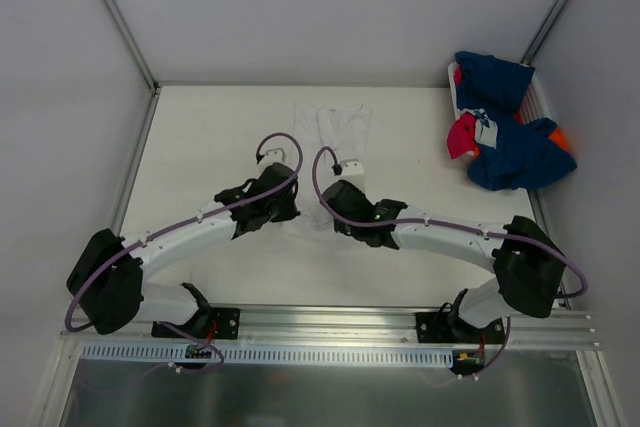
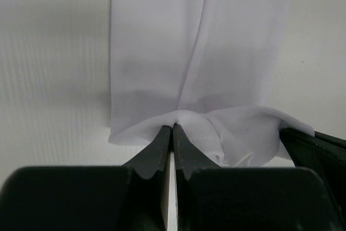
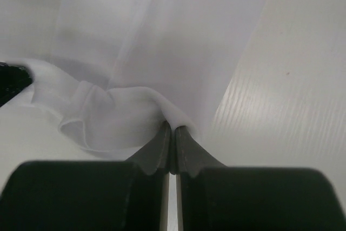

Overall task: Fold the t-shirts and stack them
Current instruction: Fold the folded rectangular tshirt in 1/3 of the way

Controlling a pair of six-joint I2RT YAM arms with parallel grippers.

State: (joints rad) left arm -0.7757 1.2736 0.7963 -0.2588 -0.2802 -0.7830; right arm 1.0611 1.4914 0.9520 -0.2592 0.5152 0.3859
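White tabletop (image 1: 200, 137) carries the white t-shirt (image 2: 178, 36), which stretches away from both claws; left gripper (image 2: 172, 129) and right gripper (image 3: 172, 129) each pinch its near edge.

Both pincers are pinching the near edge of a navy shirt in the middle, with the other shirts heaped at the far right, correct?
Almost. The shirt is white, not navy; both wrist views show it. The left pincer and right pincer do pinch its near edge, the other shirts heaped far right.
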